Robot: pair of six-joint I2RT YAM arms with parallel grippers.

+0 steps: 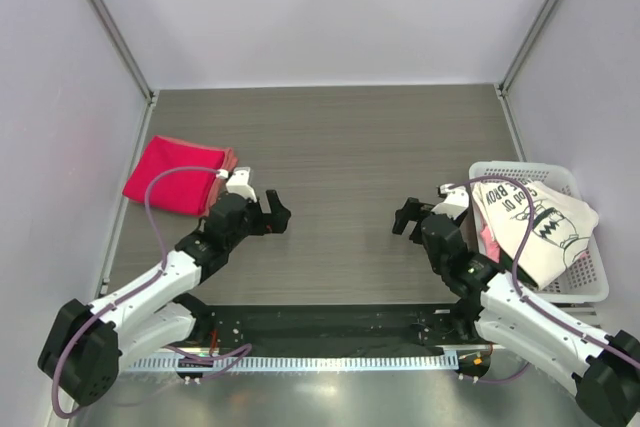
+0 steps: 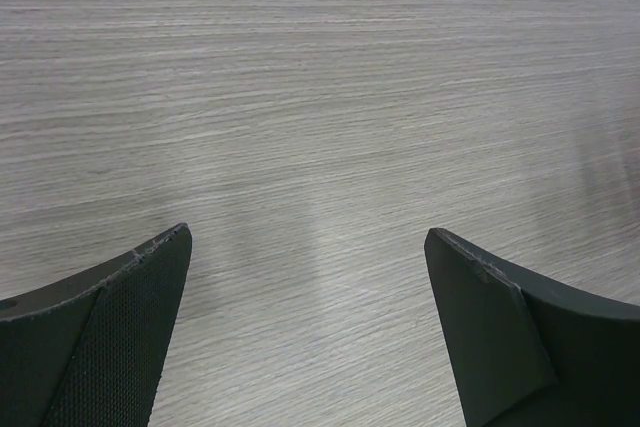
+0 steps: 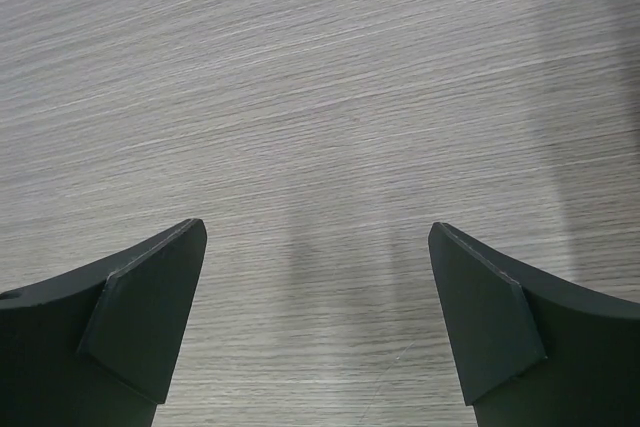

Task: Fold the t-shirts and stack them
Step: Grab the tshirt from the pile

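Black mounting plate (image 1: 320, 325) at the near edge carries both arms, which reach forward and inward over the grey wood-grain table (image 1: 340, 137). Just beyond it, the left gripper (image 1: 274, 215) hangs above bare tabletop with its jaws spread wide and nothing between them. The right gripper (image 1: 404, 217) faces it across the gap, equally released and empty. Both wrist views show only wood grain between the fingers. A little farther out on the left lies the magenta-red shirt (image 1: 176, 175), a neat folded rectangle near the table's left edge, with a salmon one under it, so two garments look finished and mark the stacking spot. On the right, beside the right arm, the white lattice basket (image 1: 598, 272) holds the cream-white shirt (image 1: 540, 219), crumpled and draped over the rim with its black lettering showing. A sliver of the pink shirt (image 1: 487, 238) peeks out beneath it. The step in hand appears to be fetching the next shirt. That calls for the right gripper to swing over the basket, pinch the cream cloth alone without catching the pink one or the lattice, and drag it to the open middle, where both arms can flatten it.
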